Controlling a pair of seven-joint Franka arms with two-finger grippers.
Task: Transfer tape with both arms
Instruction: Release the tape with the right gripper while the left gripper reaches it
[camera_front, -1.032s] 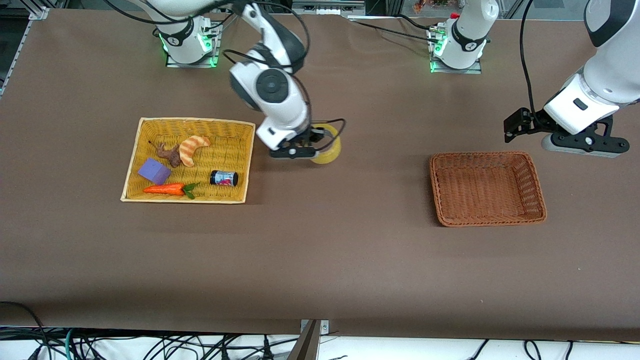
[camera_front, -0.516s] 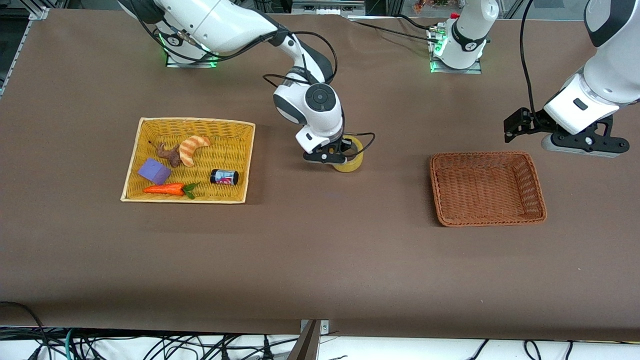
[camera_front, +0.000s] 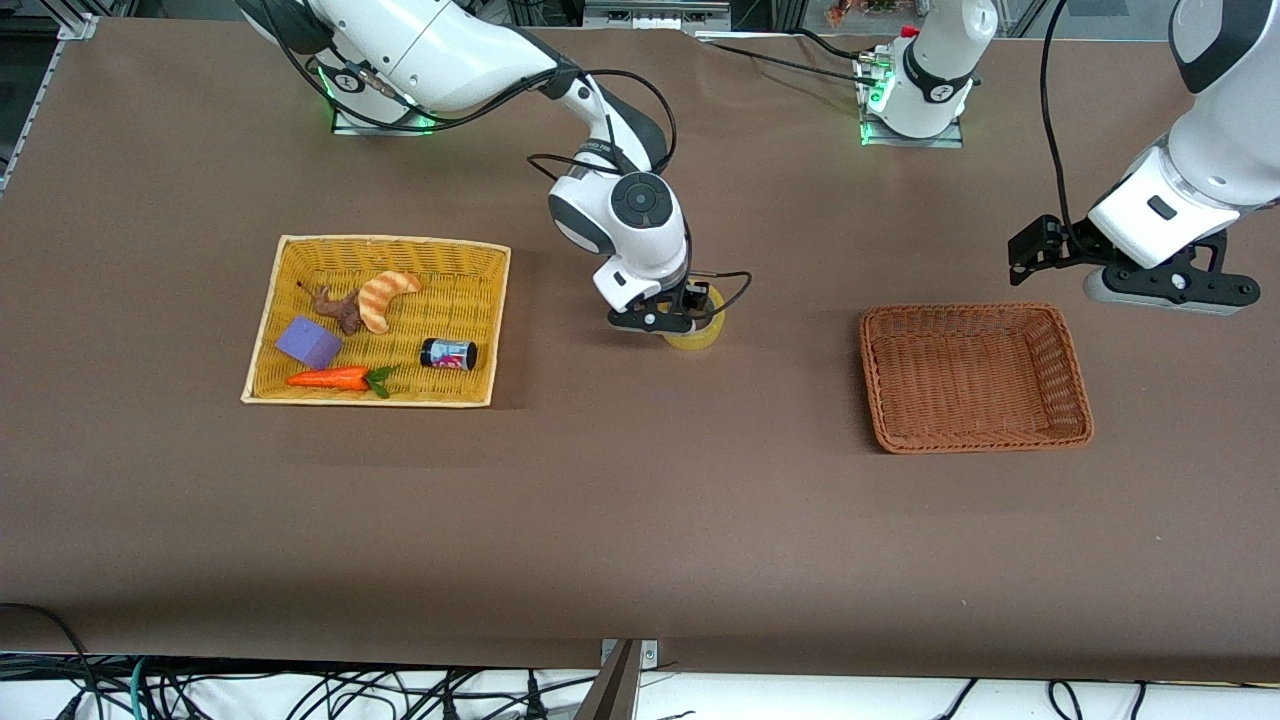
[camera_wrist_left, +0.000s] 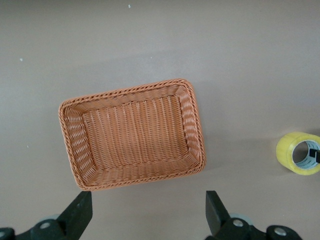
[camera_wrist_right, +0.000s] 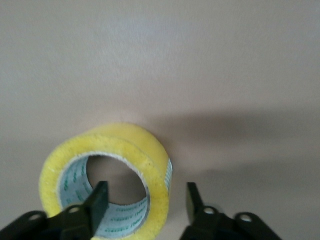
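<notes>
The tape (camera_front: 703, 332), a yellowish ring with a grey core, rests on the brown table between the two baskets. In the right wrist view the tape (camera_wrist_right: 145, 150) lies flat. My right gripper (camera_front: 680, 320) is down at it and open. In the right wrist view (camera_wrist_right: 146, 192) one finger is inside the hole and the other outside the ring wall, with gaps on both sides. My left gripper (camera_front: 1168, 290) waits, open and empty, in the air above the table beside the brown basket (camera_front: 870, 370). Its wrist view (camera_wrist_left: 149, 200) shows the basket (camera_wrist_left: 195, 130) and the tape (camera_wrist_left: 286, 155).
A yellow basket (camera_front: 390, 242) toward the right arm's end holds an orange-striped croissant toy (camera_front: 385, 295), a black jar (camera_front: 447, 354), a carrot toy (camera_front: 330, 378), a purple block (camera_front: 308, 342) and a brown toy (camera_front: 340, 308). The brown basket is empty.
My right gripper carried the tape away from the yellow basket toward the table's middle and lowered it to the surface. Its fingers now stand apart from the ring wall. The left arm stayed still.
</notes>
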